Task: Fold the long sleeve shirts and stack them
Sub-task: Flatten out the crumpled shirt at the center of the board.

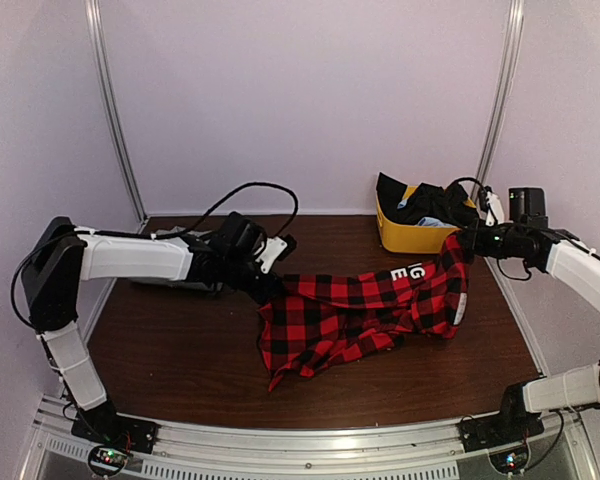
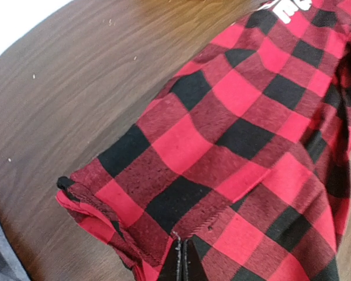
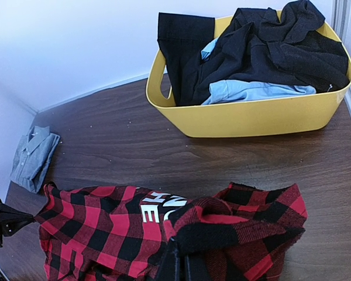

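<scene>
The red-and-black flannel shirt (image 1: pixel 360 310) is stretched between the two hands over the middle of the dark wooden surface (image 1: pixel 180 350). The left hand (image 1: pixel 268 290) is closed on the left end of the shirt. In the left wrist view its fingers pinch a stitched edge of the cloth, low over the wood. The right hand (image 1: pixel 467 245) is closed on the right end and stands higher, so the cloth rises from left to right. In the right wrist view a bunched fold with a black band sits between its fingers. The lower part of the shirt hangs down and reaches the surface on the near side, where it lies in loose folds. Some white printed letters (image 1: pixel 408 271) show on the upper edge, near the right hand. The grey shirt (image 3: pixel 34 158) lies flat at the far left of the surface as a small rectangle with its collar showing, well apart from the flannel shirt. In the top view the left arm hides most of it. A yellow bin (image 1: pixel 405 238) stands at the far right, just behind the right hand. It holds black garments (image 3: pixel 263 47) and a light blue one (image 3: pixel 251 91), and one black piece hangs over its left rim.
</scene>
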